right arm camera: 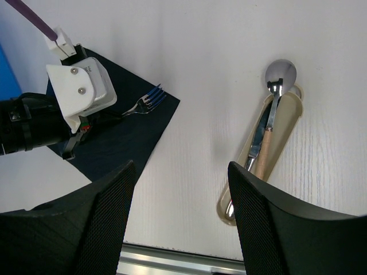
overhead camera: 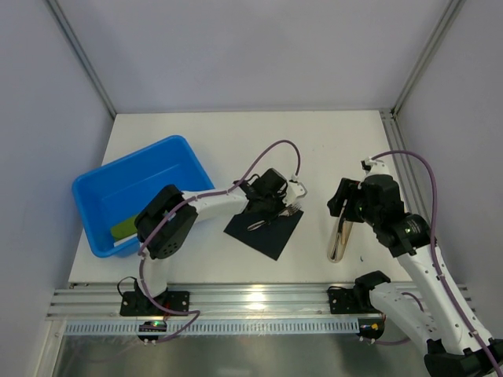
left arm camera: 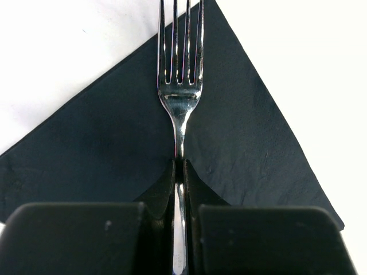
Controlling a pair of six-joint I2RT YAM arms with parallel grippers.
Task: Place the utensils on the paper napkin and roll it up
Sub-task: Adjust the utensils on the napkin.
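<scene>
Top view: a white table has a blue tub at the left. A black napkin lies flat near the middle, turned so that one corner points at the arms. The left gripper reaches over the napkin's far right edge. The shiny tines of a fork show just past that edge. Well apart on the right, the right gripper hangs above the far end of a beige holder, which lies on the table with metal glinting inside.

Left wrist view: the left gripper is clamped on the fork. Its two dark fingers are pressed against either side of the slim handle. The fork runs straight away from the camera over the napkin. The tips of the tines pass the far corner of the napkin and sit over bare table. I cannot tell whether the fork touches the paper.

Right wrist view: the right gripper is spread wide with nothing between its fingers. Below it, to the right, the beige holder lies open on the table. A spoon rests inside, its bowl sticking out past the far end, alongside other slim pieces. To the left, the fork is over the corner of the napkin.
</scene>
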